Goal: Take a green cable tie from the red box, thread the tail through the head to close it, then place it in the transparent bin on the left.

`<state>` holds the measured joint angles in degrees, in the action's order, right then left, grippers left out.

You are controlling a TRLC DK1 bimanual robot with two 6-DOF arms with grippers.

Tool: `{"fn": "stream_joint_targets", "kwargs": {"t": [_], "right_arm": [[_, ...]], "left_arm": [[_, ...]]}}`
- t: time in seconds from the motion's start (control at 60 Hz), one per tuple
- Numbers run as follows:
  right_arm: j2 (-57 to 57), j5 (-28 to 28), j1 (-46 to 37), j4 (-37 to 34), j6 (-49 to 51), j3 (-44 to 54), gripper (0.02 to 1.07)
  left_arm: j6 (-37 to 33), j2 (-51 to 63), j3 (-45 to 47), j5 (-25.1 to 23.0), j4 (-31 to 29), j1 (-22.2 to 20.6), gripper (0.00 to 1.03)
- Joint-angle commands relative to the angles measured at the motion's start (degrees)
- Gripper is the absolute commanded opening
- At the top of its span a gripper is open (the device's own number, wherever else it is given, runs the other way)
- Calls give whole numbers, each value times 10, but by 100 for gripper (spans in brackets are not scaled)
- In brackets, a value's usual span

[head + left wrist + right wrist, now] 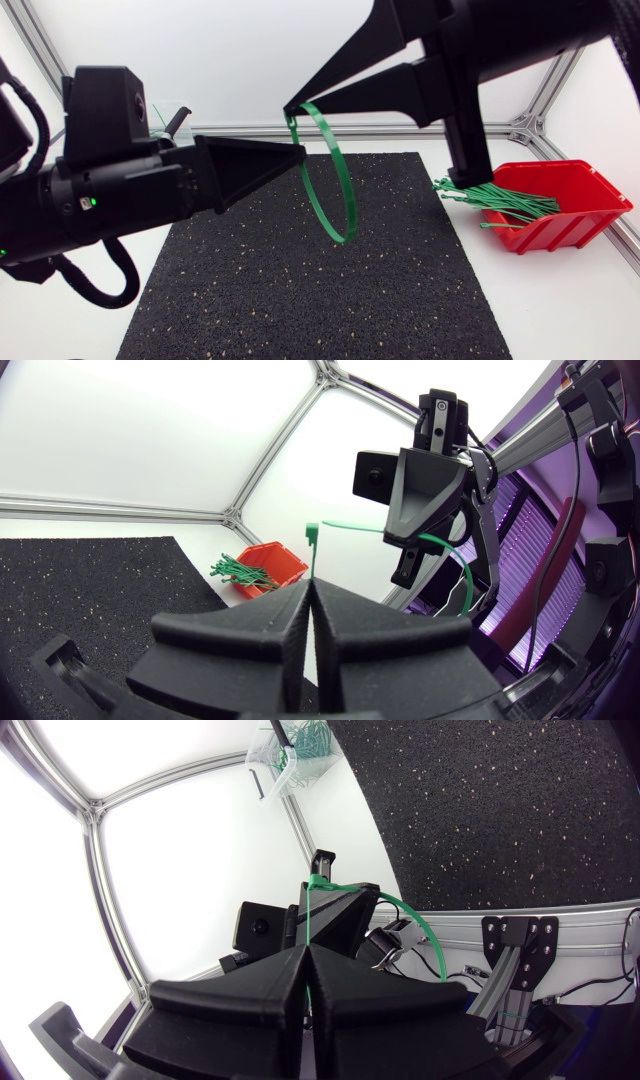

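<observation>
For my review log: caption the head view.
Left claw and right claw hold a looped green cable tie over the mat.

No text, label, number or sign can be read anywhere.

Arms: two, each with one two-fingered claw, so two claws, the left claw and the right claw, and four fingers in all. Green cable ties: one looped green cable tie pinched by both claws at once, one loose bundle of ties too tangled to count, and a further few in the bin, number not legible. Containers: two, being one red box and one transparent bin; mats: one black speckled mat; surfaces: one white surface.
</observation>
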<state>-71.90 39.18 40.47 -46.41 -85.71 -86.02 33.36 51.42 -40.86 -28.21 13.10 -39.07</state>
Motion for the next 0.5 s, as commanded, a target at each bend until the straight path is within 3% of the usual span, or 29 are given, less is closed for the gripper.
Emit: {"fn": "stream_joint_targets", "kwargs": {"t": [0.0, 0.483], "right_arm": [[-5, 5, 6, 4, -16, 11, 8], [-4, 8, 8, 9, -17, 23, 8]], "left_arm": [[3, 3, -11, -4, 9, 2, 3], [3, 5, -12, -5, 10, 5, 3]]}}
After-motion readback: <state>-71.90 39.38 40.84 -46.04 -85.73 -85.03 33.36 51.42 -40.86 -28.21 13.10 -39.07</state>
